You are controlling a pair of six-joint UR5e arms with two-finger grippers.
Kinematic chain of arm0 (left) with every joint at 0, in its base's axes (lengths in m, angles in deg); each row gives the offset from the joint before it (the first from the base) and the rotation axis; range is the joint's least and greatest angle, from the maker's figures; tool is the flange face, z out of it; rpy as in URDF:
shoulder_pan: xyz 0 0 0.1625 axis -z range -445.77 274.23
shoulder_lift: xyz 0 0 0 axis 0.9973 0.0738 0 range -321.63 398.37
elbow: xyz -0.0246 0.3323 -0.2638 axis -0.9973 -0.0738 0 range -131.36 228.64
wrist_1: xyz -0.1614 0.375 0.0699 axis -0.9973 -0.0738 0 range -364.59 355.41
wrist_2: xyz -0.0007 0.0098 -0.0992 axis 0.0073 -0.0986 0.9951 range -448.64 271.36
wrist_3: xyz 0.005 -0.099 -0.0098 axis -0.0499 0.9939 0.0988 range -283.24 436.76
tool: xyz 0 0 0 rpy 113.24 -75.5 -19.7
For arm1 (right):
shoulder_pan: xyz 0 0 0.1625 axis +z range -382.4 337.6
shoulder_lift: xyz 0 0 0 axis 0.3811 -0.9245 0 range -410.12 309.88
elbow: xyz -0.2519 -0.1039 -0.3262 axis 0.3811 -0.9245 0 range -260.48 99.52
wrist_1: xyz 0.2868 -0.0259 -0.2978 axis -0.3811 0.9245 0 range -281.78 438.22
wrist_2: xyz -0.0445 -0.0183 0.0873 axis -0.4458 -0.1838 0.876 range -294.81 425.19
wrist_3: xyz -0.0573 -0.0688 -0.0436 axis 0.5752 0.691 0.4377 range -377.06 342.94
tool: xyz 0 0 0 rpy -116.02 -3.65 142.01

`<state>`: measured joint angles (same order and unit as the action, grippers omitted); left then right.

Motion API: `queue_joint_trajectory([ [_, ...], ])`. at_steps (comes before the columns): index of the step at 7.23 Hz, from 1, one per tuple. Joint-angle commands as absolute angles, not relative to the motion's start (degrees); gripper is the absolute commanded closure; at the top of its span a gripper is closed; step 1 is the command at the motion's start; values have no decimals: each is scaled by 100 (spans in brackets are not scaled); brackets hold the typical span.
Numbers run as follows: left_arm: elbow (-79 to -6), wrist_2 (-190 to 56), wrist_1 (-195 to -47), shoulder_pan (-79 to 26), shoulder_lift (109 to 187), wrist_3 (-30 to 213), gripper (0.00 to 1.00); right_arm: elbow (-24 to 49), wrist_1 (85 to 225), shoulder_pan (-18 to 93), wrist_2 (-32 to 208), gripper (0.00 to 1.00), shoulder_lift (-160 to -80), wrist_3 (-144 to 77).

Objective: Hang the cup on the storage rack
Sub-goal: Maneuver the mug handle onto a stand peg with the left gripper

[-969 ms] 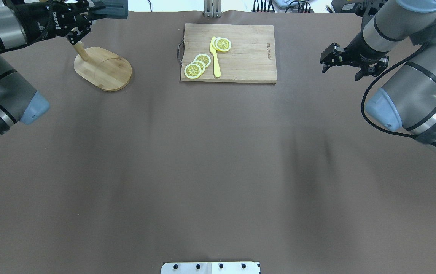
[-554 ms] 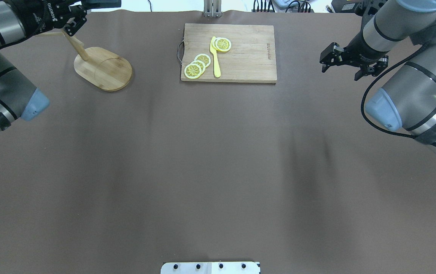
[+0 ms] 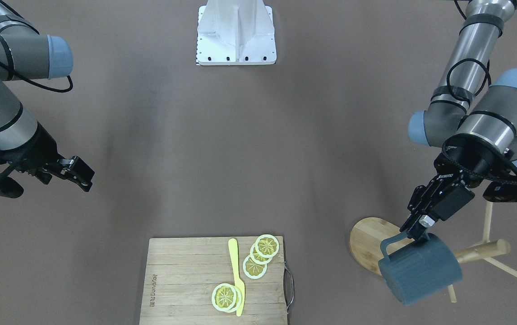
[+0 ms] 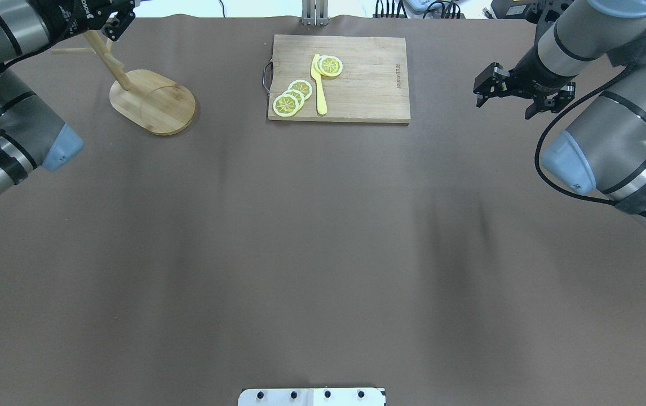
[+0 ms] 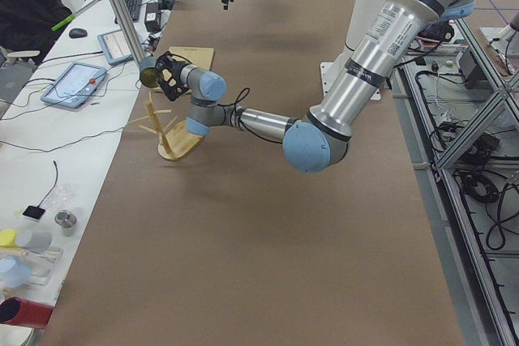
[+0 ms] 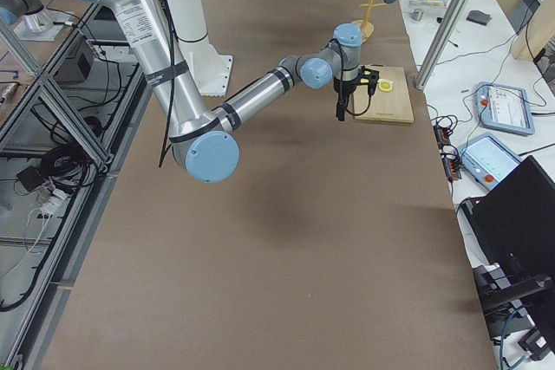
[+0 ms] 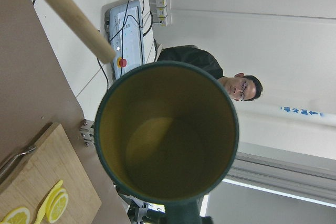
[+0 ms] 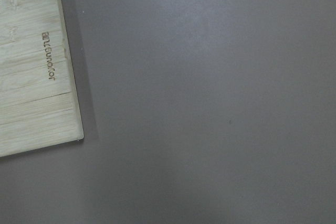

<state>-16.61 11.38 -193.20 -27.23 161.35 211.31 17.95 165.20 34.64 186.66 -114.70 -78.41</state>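
Left gripper (image 3: 415, 231) is clamping the cup (image 3: 421, 271) by its handle, jaws closed on it. The cup is hanging tilted just beyond the fingertips, its mouth facing the wrist. The storage rack (image 3: 366, 243) is standing directly alongside, its post tip near the cup's rim. Right gripper (image 4: 512, 97) is hovering with jaws spread wide, with the cutting board (image 4: 368, 90) lying off to its side.
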Motion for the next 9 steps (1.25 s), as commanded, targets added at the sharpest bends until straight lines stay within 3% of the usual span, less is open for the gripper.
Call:
queue_joint_trajectory([
  [1, -1474, 1129, -19329, -2714, 16186, 21150, 100, 1795, 16524, 3464, 18665, 0, -11464, -7841],
  [9, -1456, 1129, -19400, -2574, 16028, 21862, 100, 1918, 16532, 3394, 18552, 0, -11481, -7946],
])
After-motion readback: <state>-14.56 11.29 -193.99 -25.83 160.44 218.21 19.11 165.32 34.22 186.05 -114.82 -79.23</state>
